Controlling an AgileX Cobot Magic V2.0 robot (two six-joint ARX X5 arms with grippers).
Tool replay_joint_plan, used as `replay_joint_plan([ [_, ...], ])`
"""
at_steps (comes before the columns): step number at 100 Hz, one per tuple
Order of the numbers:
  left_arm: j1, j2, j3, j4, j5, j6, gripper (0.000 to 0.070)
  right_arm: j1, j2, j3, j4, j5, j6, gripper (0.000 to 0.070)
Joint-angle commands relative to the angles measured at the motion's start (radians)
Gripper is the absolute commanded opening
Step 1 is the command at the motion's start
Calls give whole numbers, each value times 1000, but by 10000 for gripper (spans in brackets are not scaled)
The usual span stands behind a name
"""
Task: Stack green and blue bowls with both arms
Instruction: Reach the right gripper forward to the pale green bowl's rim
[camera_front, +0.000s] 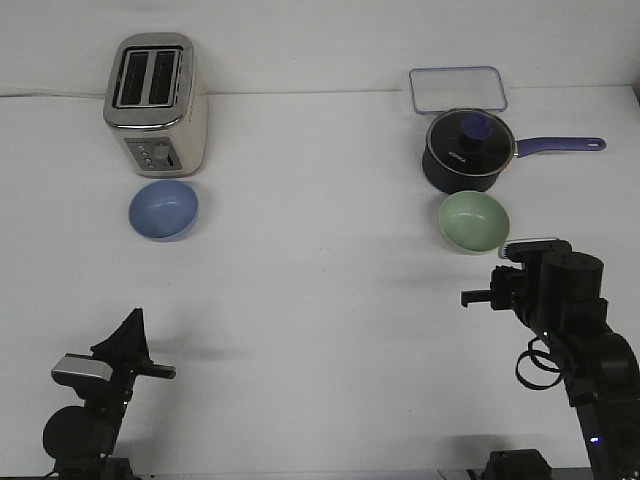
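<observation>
White table (320, 330), one view only. Right arm (575, 330), cut off by the lower edge; its gripper (478, 297) points sideways and whether the jaws are apart cannot be told. Left arm (95, 400), base also cut off; gripper (132, 325) tapers to one point, jaws seemingly together and empty. Toaster (155, 105), two slots, nothing visible inside. Saucepan (468, 152) with lid on (contents hidden), purple handle pointing right. Flat lidded box (456, 89) behind it, contents unclear. Blue bowl (163, 210), empty, just before the toaster. Green bowl (474, 221), empty, just before the saucepan, near the right gripper.
</observation>
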Motion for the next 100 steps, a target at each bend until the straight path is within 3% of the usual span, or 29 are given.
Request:
replay_joint_plan([
  [1, 1, -2, -20, 11, -4, 5, 12, 0, 7, 23, 0, -1, 10, 315],
  [7, 1, -2, -20, 11, -4, 5, 12, 0, 7, 23, -12, 0, 11, 485],
  [10, 1, -2, -20, 11, -4, 5, 12, 0, 7, 23, -16, 0, 11, 513],
  [46, 1, -2, -20, 11, -4, 5, 12, -47, 89, 60, 31, 2, 21, 510],
  [100, 1, -2, -20, 11, -4, 5, 12, -193, 686, 323, 127, -60, -36, 509],
])
